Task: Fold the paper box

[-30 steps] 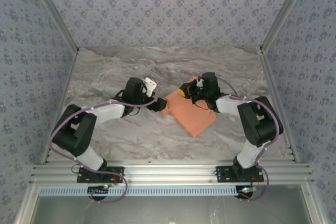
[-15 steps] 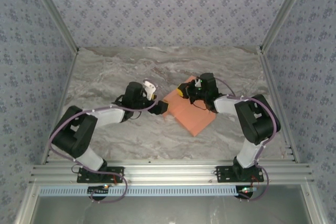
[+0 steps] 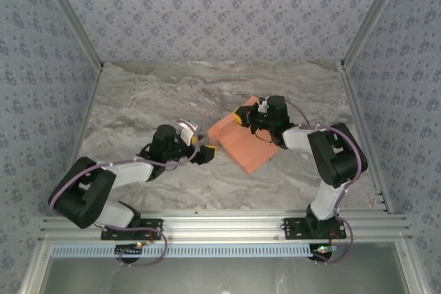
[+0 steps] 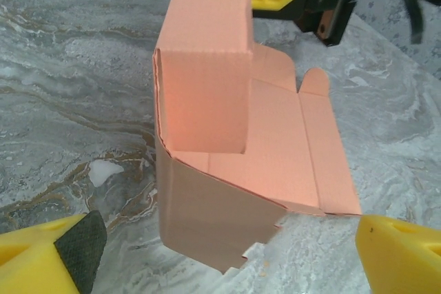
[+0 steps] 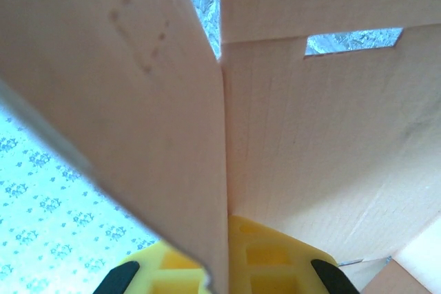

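The paper box (image 3: 242, 141) is a salmon-orange cardboard piece lying half folded on the marble table, right of centre. In the left wrist view the paper box (image 4: 275, 149) has one panel standing upright at its far side and a side flap angled down toward me. My right gripper (image 3: 242, 118) is at the box's far edge, shut on that raised panel; its yellow fingers (image 5: 289, 259) pinch the cardboard (image 5: 331, 135). My left gripper (image 3: 203, 150) sits just left of the box, open wide, apart from the near flap, with its yellow fingertips (image 4: 48, 256) at the lower corners.
The marble tabletop (image 3: 138, 101) has bare room to the left and at the back. Patterned walls and slanted metal posts (image 3: 72, 25) close in the sides. An aluminium rail (image 3: 220, 225) runs along the near edge by the arm bases.
My left arm has drawn back toward the near left, off the box's left edge. The box and the right gripper on it have hardly moved.
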{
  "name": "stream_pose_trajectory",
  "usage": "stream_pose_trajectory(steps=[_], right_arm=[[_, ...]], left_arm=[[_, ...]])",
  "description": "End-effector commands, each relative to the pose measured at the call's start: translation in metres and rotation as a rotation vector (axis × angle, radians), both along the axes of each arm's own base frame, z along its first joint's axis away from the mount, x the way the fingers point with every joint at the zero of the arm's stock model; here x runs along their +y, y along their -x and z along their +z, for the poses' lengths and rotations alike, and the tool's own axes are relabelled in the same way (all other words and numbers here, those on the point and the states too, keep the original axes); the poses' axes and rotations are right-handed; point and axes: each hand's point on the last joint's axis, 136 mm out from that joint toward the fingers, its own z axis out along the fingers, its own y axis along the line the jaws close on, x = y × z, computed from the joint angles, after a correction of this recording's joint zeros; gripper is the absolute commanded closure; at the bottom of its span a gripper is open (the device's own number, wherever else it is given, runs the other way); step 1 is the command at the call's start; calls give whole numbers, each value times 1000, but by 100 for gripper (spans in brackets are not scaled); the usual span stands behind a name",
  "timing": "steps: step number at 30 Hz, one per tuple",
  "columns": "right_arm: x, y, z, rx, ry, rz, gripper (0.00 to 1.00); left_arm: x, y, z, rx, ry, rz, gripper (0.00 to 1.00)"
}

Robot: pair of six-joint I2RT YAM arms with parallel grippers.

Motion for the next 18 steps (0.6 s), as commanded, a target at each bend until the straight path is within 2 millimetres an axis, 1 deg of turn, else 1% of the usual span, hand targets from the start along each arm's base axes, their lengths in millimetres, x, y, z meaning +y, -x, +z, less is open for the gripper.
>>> stream_pose_trajectory(steps=[1,4,7,9,11,12,16,18], right_arm=[[0,5,-12,-22,-2,38,100],[-1,5,-24,-14,11,44,100],[0,4,-28,-17,-11,47,100],[-2,4,-31,-12,-19,39,100],[-3,5,-33,-13,-20,38,100],[-3,5,-31,-18,-24,40,100],[-3,6,-23,-35,-54,47,100],[-3,7,-18,-44,-70,49,100]], left_arm=[[2,3,24,-91,67,7,3],[16,6,15,-125,46,65,1],[18,7,8,-134,4,56,1],[16,16,4,-161,-7,6,7],[25,13,4,-205,-2,66,7],[28,12,5,-214,-1,85,7],[28,13,7,-220,-33,80,8],[37,10,8,-233,-46,132,8]])
